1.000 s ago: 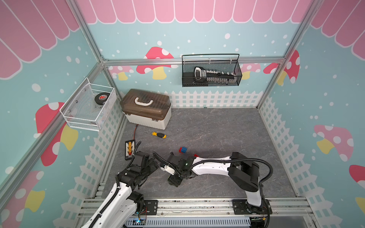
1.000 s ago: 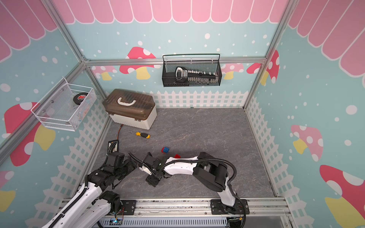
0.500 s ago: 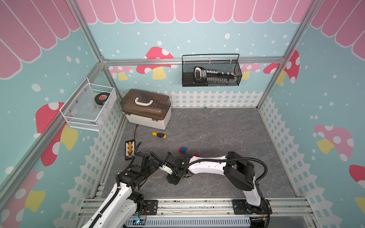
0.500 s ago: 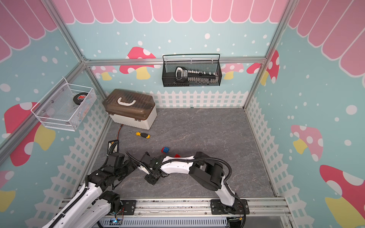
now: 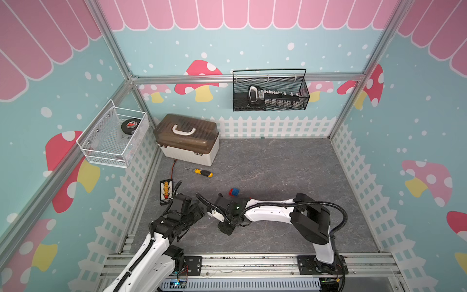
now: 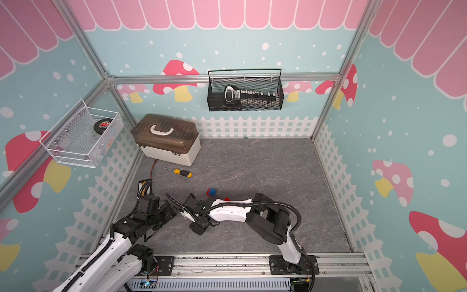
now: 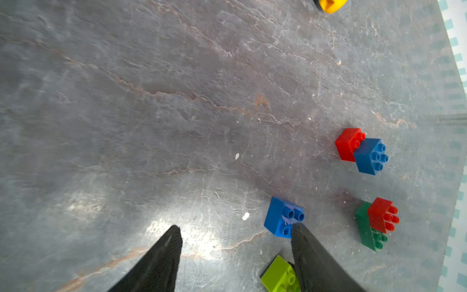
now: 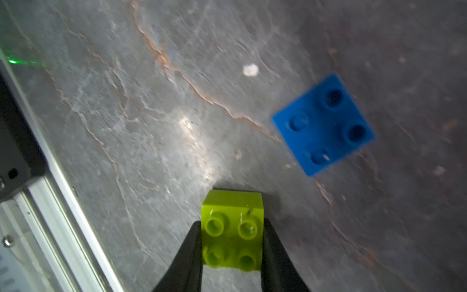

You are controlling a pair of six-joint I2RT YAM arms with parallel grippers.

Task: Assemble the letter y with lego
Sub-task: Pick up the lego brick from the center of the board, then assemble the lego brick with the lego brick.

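Note:
In the right wrist view my right gripper [image 8: 232, 222] is shut on a lime green lego brick [image 8: 232, 215], studs toward the camera, just above the grey floor. A loose blue brick [image 8: 323, 124] lies a little beyond it. My left gripper [image 7: 236, 230] stands open over bare floor, and one fingertip [image 7: 298, 228] overlaps that blue brick [image 7: 283, 217]. Further off lie a joined red and blue pair [image 7: 361, 151] and a red brick on a dark green one [image 7: 376, 222]. Both top views show the two grippers close together near the front left [image 5: 226, 227]. The letter y is not in view.
A yellow-handled screwdriver [image 5: 202, 173], a brown-lidded toolbox [image 5: 187, 139] and a black strip with yellow-orange connectors [image 5: 166, 189] lie at the back left. Wire baskets hang on the walls [image 5: 111, 136] [image 5: 270, 93]. The aluminium front rail [image 8: 50, 202] runs close beside my right gripper.
My right gripper has closed on the lime green brick, and its arm has shifted a little to the left. My left arm has stayed put with its jaws open.

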